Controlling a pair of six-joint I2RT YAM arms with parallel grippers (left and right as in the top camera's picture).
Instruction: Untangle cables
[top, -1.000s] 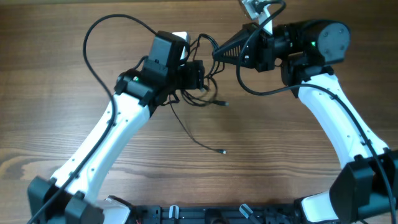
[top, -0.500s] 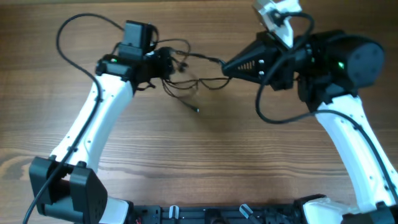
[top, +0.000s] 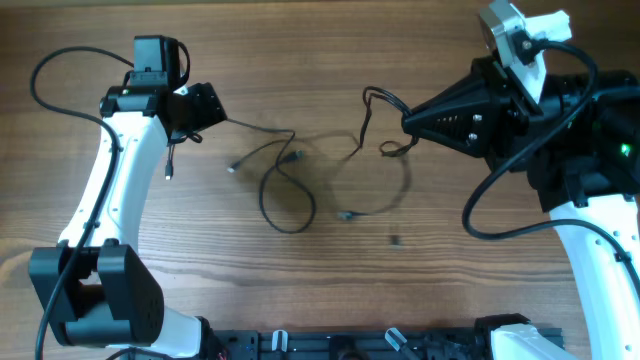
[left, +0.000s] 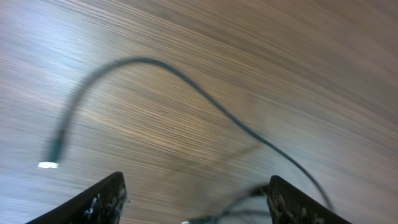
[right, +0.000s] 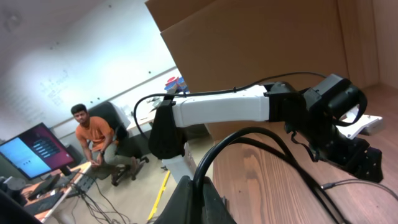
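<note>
Thin black cables lie spread across the wooden table between the arms. One cable (top: 285, 205) loops at the centre left, and another cable (top: 400, 185) arcs at the centre right. My right gripper (top: 408, 122) is shut on a cable (right: 249, 140) and holds it raised above the table. My left gripper (top: 207, 104) is at the far left with its jaws wide apart (left: 196, 199). A cable strand (top: 255, 128) runs from it toward the centre, and a plug end (top: 172, 172) hangs beside it. The left wrist view shows one cable (left: 205, 93) curving to a plug.
A swinging cable's blurred end shows at centre right. The thicker arm cable (top: 60, 90) loops at the far left. The right wrist view shows the left arm (right: 217, 109) and a seated person (right: 93, 137) beyond the table edge.
The two grippers have pulled apart, left one to the left, right one to the right. The clumped cables have stretched out and spread across the table.
</note>
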